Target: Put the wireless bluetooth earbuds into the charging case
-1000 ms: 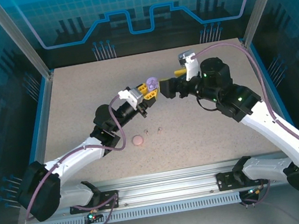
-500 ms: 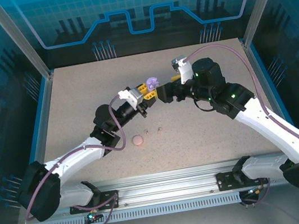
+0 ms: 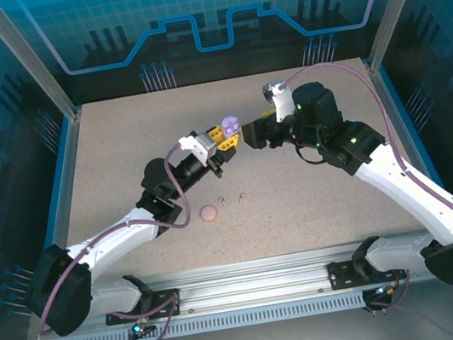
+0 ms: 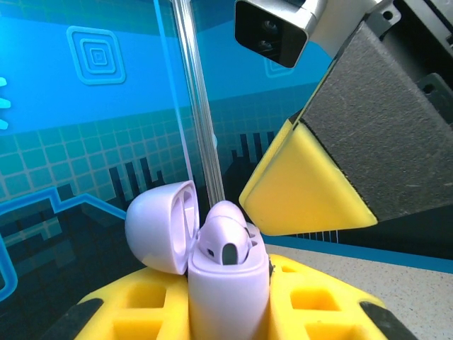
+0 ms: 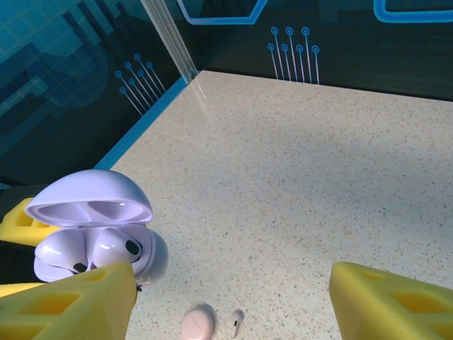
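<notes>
Grippers first: your left gripper (image 3: 224, 142) clamps the purple charging case (image 3: 231, 123) at frame centre, lid open; your right gripper (image 3: 249, 137) hangs beside it, jaws apart, empty. Press the purple earbud (image 4: 225, 248), seemingly proud of its socket, straight down; two pale earbuds (image 3: 240, 196) lie lower centre.

The right arm (image 3: 381, 167) swung leftward over the worktop (image 3: 119, 144), and its wrist and elbow ended nearer the middle than a second ago. The right fingers (image 5: 67, 304) first pushed in toward the open purple case (image 3: 230, 124) held in the left fingers (image 4: 311, 304), then drew back slightly, ending just beside it.
</notes>
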